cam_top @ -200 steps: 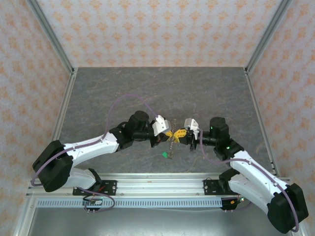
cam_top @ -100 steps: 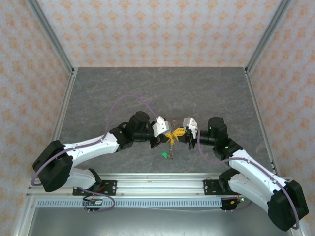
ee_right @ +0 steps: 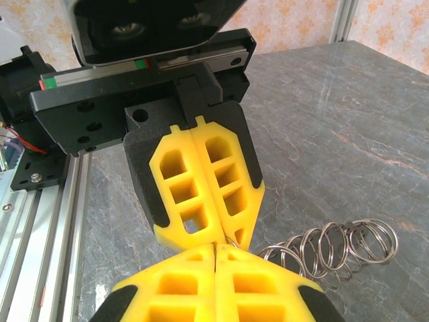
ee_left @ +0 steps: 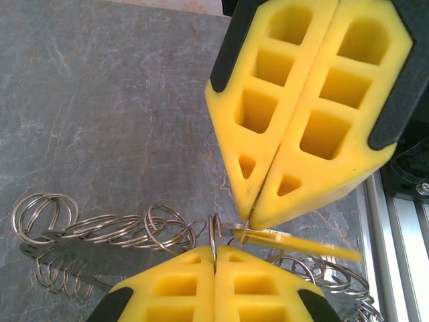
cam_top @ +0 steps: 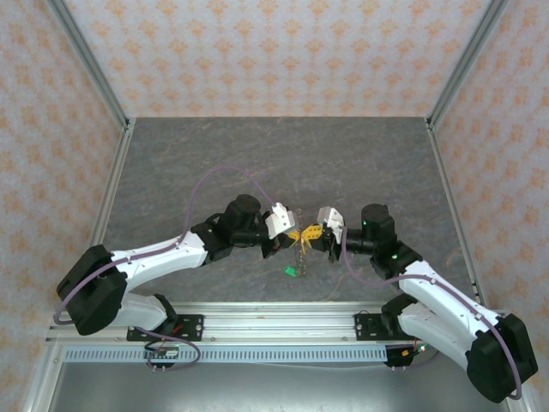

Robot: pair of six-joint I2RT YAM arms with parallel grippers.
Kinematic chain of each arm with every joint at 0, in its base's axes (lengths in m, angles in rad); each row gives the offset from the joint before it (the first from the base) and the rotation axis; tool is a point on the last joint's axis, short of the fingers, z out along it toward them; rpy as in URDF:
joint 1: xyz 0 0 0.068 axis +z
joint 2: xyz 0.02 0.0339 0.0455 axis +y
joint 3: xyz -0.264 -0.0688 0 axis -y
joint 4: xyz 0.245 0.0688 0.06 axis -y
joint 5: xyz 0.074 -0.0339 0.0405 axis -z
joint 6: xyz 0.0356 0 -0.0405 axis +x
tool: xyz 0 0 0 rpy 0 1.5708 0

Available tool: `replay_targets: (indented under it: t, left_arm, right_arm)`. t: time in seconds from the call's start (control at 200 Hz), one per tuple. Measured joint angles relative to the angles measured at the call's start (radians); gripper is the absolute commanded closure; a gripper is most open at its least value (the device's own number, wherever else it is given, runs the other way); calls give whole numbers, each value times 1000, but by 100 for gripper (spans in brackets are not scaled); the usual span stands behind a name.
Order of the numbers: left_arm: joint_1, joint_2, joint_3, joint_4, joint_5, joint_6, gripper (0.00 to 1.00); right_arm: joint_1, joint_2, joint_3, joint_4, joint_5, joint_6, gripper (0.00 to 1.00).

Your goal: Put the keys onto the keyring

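Change: over the last second the right gripper (cam_top: 316, 235) has crept in toward the left gripper (cam_top: 292, 233) and rolled its wrist a little. The yellow tips now meet nose to nose. The small bright green tag (cam_top: 292, 272) has slid slightly.
Meaning: looks like mid-threading and fine alignment. Nothing confirms a key is on the loop yet.
Left gripper: fingers pressed together, pinching one wire loop of the keyring (ee_left: 134, 231), a long chain of linked silver wire loops.
Right gripper: fingers pressed together on a thin flat silver strip with a yellowish end. It reads as the tan-headed key (ee_left: 295, 241).
Keyring location: trails from the left pinch over the grey stone-pattern table (cam_top: 257, 154), mid-width. The tag rests near the near edge.
Hidden: the fingertips mask whether the key's hole has caught the loop. The key's far end is blurred. I can't find the whitish key. The chain's right part is cut off by the left wrist frame. In the top view the contact is too small to read.
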Motion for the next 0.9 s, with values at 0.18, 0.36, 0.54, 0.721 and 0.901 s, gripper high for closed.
replay_targets:
  t: [0.18,0.36,0.54,0.721,0.901]
  left_arm:
    - [-3,-3,0,0,2,1,100]
    - [-2,-3,6,-8,13,4,100]
    - [-2,-3,7,-23,13,5,100]
    - [-2,-3,7,-26,2,7,100]
    - [-2,-3,7,-26,-3,7,100]
  right_arm:
    - [0,0,0,4,6,1,100]
    - [1,5,0,19,17,5,100]
    - [5,10,3,12,39,3,100]
    - [11,9,8,-9,85,0,100]
    - [13,5,13,-27,118,0,100]
